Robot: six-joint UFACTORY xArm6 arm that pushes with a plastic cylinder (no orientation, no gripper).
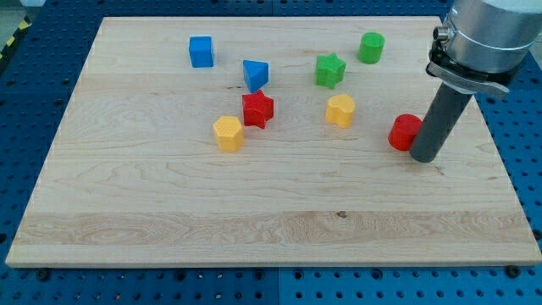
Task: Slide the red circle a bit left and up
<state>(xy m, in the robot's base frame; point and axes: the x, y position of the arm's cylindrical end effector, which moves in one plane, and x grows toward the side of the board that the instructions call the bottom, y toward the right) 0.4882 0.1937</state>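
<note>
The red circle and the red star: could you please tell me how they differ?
The red circle is round; the red star has points. The circle sits at the view's right against my tip; the star sits mid-board, touching the blue triangle. The rod partly hides the circle; the star shows whole. Both are red.

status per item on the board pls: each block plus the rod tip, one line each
red circle: flat on board, my tip against its right side
my tip: down on board, right of red circle
red star: free, touching blue triangle above it
blue triangle: free
blue cube: free, top left
green star: free
green cylinder: upright, free
yellow block, left: free
yellow block, centre: free
</note>
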